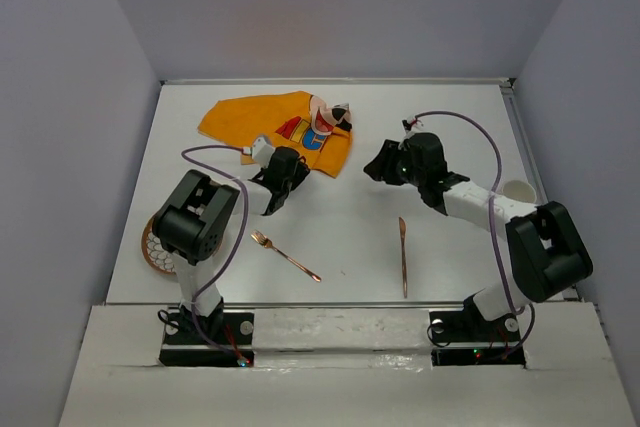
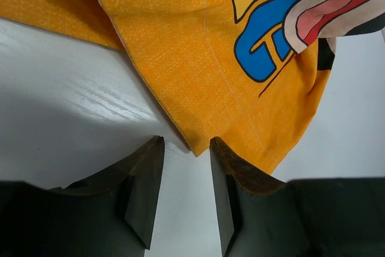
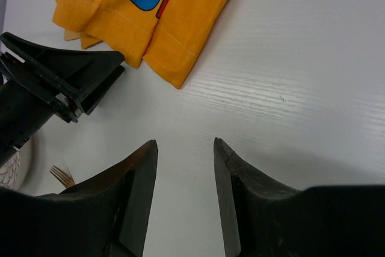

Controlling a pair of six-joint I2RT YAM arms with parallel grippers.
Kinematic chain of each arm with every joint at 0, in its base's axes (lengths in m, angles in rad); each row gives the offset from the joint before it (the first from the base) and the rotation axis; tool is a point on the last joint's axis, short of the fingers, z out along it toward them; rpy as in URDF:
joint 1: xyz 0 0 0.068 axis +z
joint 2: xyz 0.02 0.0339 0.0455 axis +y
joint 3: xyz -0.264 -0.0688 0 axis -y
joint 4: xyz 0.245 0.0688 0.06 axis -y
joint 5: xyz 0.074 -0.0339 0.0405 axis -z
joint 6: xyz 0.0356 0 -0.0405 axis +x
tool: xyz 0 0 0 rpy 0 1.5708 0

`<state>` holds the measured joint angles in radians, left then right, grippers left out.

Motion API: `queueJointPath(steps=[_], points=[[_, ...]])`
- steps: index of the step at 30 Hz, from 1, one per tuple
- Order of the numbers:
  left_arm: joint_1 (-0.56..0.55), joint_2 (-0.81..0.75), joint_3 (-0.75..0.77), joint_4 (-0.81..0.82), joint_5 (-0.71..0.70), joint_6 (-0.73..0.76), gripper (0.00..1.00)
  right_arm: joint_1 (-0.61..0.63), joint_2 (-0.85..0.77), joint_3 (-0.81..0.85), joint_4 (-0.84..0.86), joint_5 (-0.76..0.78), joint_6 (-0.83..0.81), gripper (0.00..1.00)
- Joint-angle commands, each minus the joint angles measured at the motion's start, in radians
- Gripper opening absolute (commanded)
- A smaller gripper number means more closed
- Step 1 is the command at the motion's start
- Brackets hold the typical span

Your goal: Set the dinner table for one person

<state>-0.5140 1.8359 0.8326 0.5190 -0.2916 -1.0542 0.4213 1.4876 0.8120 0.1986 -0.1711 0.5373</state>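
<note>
The white worktop [image 1: 340, 222] is lying flat. My left tool [image 2: 186, 147] is gaping, empty, at the cloth's [image 2: 198, 58] corner. My right tool [image 3: 185, 147] is gaping empty too.

Left arm [image 1: 190, 227]: bulky black joint housings joined by white tubular links.
Right arm [image 1: 535, 247]: same build, black housings and white links.
Left purple cable [image 1: 210, 148]: thin, lilac, looping off the arm.
Right purple cable [image 1: 481, 128]: matching thin lilac loop.
Bases [image 1: 205, 337]: flat black blocks with tiny coloured lights.
Left gripper [image 2: 186, 148]: two matte black wedge fingers, tips rubbed brownish.
Right gripper [image 3: 185, 148]: identical black wedges, same brown wear.
</note>
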Motion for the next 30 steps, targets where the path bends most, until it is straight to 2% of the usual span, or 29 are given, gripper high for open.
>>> queueJointPath(steps=[1, 15, 26, 30], points=[[0.005, 0.016, 0.019, 0.032, -0.049, -0.016, 0.48, 0.010, 0.055, 0.053, 0.122, -0.019, 0.039, 0.51], [0.008, 0.048, 0.016, 0.090, -0.027, -0.023, 0.43, 0.028, 0.371, 0.124, 0.310, -0.021, 0.180, 0.54], [0.008, 0.054, 0.007, 0.127, -0.017, -0.024, 0.40, 0.037, 0.510, 0.179, 0.374, -0.025, 0.274, 0.54], [0.008, 0.057, 0.003, 0.139, -0.017, -0.020, 0.35, 0.037, 0.540, 0.190, 0.394, -0.036, 0.297, 0.54]])
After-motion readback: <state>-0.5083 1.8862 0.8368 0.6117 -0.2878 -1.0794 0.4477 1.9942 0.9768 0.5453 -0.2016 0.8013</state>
